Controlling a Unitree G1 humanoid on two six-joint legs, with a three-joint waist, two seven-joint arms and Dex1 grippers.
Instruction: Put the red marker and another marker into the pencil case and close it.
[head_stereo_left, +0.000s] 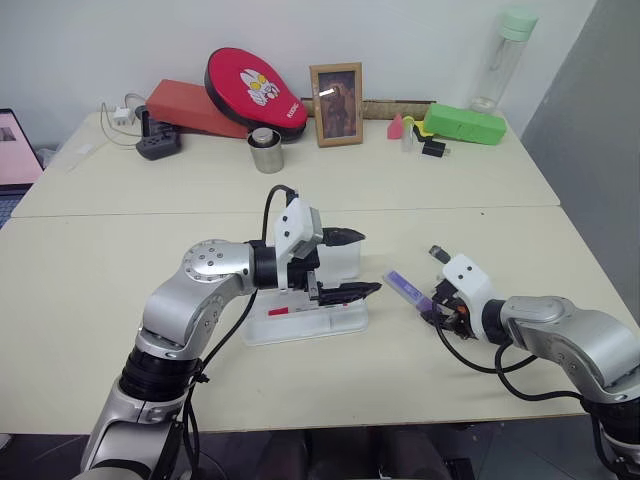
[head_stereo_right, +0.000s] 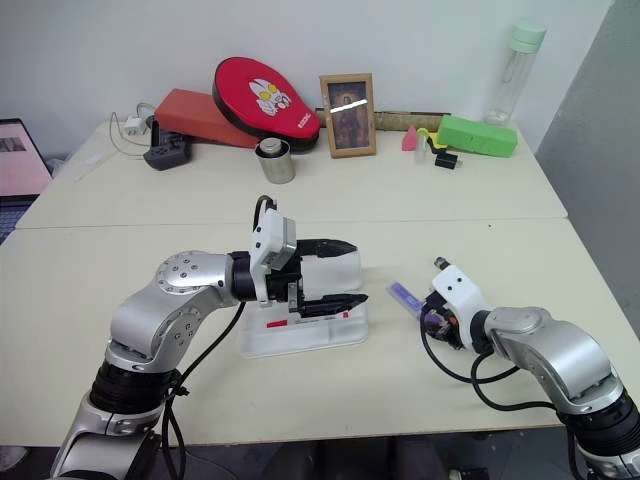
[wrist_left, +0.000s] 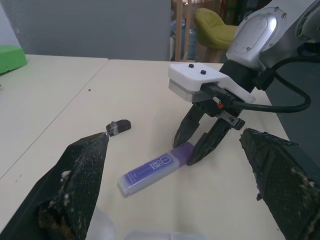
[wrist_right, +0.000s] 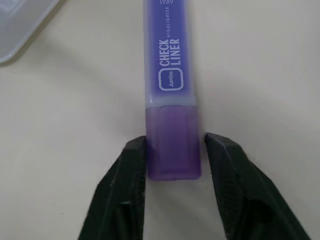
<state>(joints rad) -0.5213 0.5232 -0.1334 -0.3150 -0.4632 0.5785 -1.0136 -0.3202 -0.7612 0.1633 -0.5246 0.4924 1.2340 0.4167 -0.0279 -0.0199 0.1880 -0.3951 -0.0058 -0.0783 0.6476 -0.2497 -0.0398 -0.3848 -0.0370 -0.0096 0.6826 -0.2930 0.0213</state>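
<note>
Purple marker (wrist_right: 171, 100) lies flat on the counter (head_stereo_left: 520, 240) toward its right edge, its cap end pinched between the right pincer's (wrist_right: 175, 150) fingers. One red marker (head_stereo_right: 300, 320) lies in the open case (head_stereo_right: 300, 335). Left pincer (head_stereo_left: 350, 265), spread wide, hovers over the case.

Bright, even indoor light, soft faint shadows, head views sharp, wrist views slightly soft up close

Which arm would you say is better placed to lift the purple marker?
Right: its gripper already straddles the purple marker's end on the table, while the left gripper hovers open over the case.
</note>
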